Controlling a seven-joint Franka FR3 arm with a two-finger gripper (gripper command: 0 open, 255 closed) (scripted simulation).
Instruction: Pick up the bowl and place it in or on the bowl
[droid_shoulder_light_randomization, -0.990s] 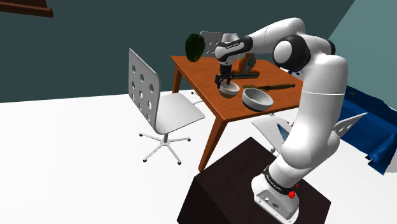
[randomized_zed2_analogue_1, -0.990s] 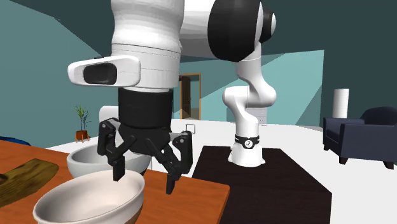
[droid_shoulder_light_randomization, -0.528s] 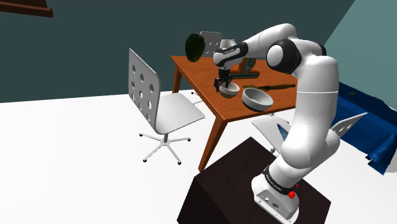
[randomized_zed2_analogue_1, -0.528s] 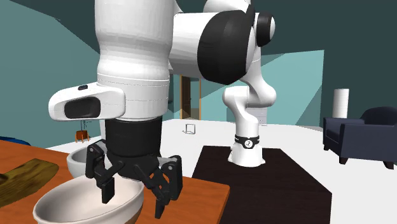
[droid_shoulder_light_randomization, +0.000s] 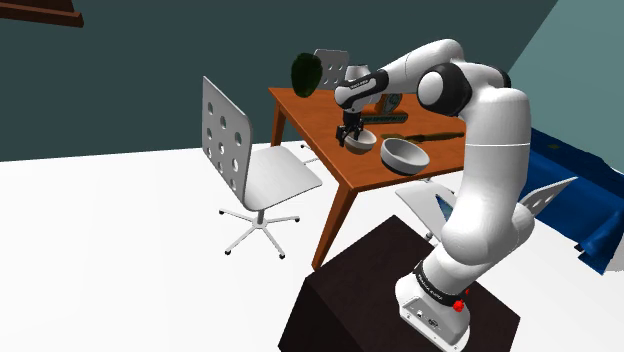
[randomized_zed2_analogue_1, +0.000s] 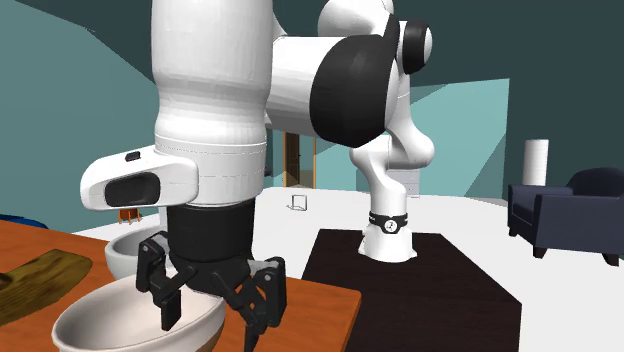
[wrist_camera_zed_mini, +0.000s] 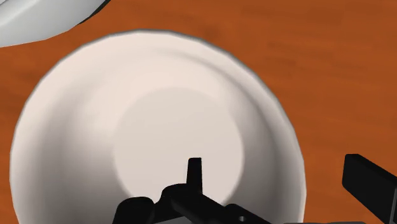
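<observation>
The bent arm (droid_shoulder_light_randomization: 487, 150) points its pincer (randomized_zed2_analogue_1: 212, 312) downward, fingers apart.

The gripper (droid_shoulder_light_randomization: 349, 136) hangs low over the pale bowl (droid_shoulder_light_randomization: 362, 139) on the brown table (droid_shoulder_light_randomization: 310, 110). A larger grey bowl (droid_shoulder_light_randomization: 404, 153) sits just beside the gripper, on the side toward the stand (droid_shoulder_light_randomization: 400, 300).

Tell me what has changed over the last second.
The gripper has come down onto the off-white bowl. Its open fingers now straddle the rim, one inside and one outside, and have not closed on it. The arm has leaned further over the table. The off-white bowl and the grey bowl stayed where they were on the table.
</observation>
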